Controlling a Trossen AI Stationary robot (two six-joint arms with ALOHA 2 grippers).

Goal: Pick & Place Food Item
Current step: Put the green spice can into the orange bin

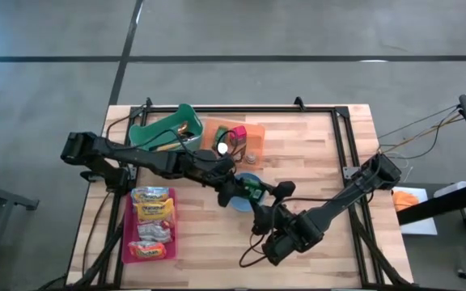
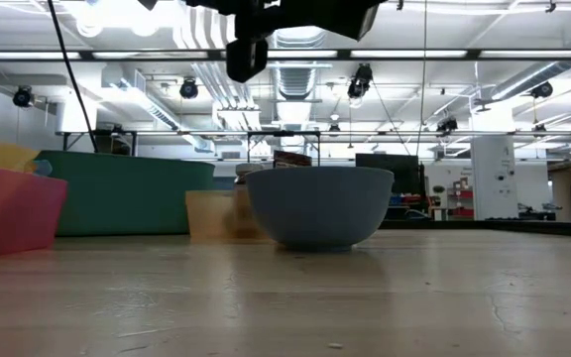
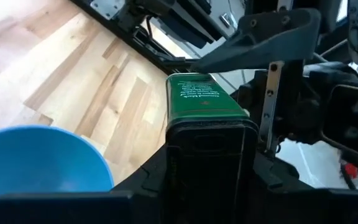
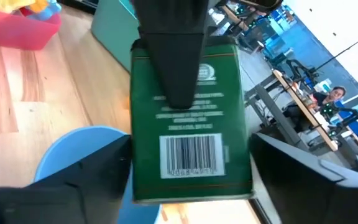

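Green box: a green food packet (image 4: pixel 191 124) with white print and a barcode hangs in the air over the blue bowl (image 1: pixel 245 194), near the middle of the table (image 1: pixel 314 153).
Left gripper: the left gripper (image 1: pixel 247 191) reaches in from 9 o'clock; its fingers (image 3: pixel 207 155) are pressed onto the near end of the green packet, seen in the left wrist view, pinching it.
Right gripper: the right gripper (image 1: pixel 267 194) comes in from 5 o'clock; its fingers (image 4: pixel 303 174) stand spread on either side of the packet, with no gaps showing between them and the packet's sides in the right wrist view.
Blue bowl: sits on the table directly under both grippers; in the low view it stands upright and nothing shows above its rim.
Green bin: a green tub (image 1: pixel 164 129) lies at 10 o'clock of the bowl, near the table's far edge.
Orange tray: an orange tray (image 1: pixel 245 137) with small items sits at 12 o'clock of the bowl, just beside the green tub.
Pink tray: a pink tray (image 1: pixel 150 226) filled with snack packets (image 1: pixel 154 212) lies at 8 o'clock of the bowl, well apart from it.
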